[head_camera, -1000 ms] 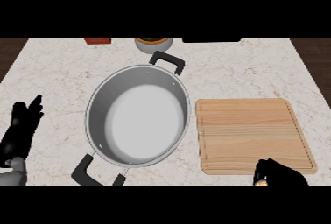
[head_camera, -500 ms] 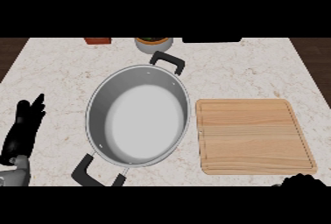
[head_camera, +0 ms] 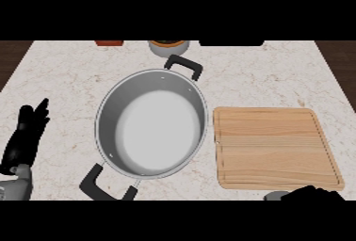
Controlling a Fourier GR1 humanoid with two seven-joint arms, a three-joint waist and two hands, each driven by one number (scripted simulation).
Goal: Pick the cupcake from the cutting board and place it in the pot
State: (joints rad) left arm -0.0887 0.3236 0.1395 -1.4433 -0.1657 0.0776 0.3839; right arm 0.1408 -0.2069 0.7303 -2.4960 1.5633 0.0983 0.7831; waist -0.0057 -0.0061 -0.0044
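The pot (head_camera: 151,129) is positioned beside the cutting board (head_camera: 275,148) on the counter (head_camera: 69,75). The left hand (head_camera: 24,136) is held open (fingers up); the right hand (head_camera: 313,194) is mostly cropped.

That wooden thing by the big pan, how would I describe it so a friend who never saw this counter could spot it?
Start at the large steel pot with black handles in the middle of the marbled counter. Directly to its right lies the cutting board, a flat, light wooden rectangle with a groove round its edge. It is the only wooden, round-cornered thing there.
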